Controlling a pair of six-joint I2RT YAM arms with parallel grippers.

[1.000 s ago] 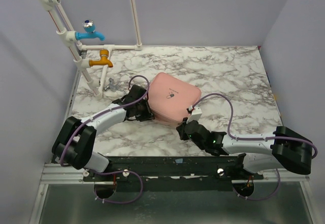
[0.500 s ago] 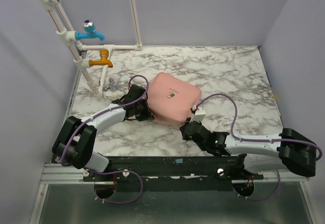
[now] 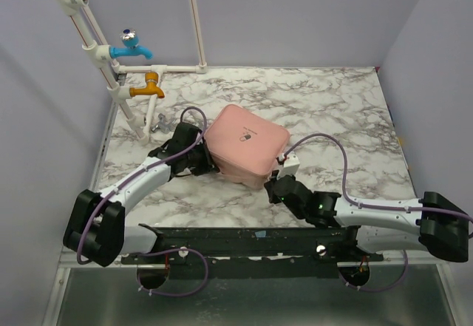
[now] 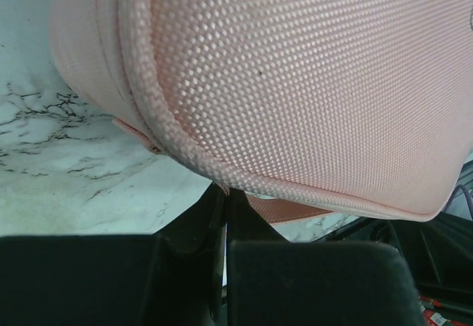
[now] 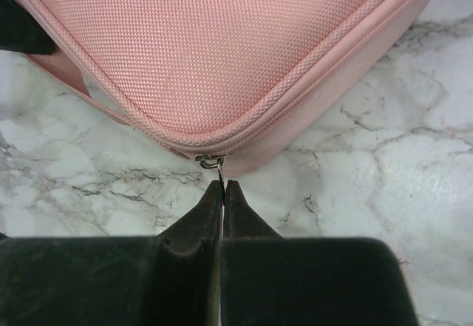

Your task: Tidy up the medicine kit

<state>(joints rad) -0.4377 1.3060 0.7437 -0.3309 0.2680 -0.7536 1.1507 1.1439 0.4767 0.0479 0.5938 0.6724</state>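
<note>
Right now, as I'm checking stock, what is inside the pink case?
Nothing inside shows: the case looks zipped shut, hiding any contents. Outside, its zip pull shows at the near corner, pinched by the right pincer.

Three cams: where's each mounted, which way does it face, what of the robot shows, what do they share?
Top external: fixed above and behind the bases, looking down on the table and medicine kit; both whole arms show.
Left wrist: on the left arm, facing along its shut left fingers at the kit's side.
Right wrist: same mount, facing along its right fingers, shut on the zipper pull.
Shared: all three see the kit.
</note>
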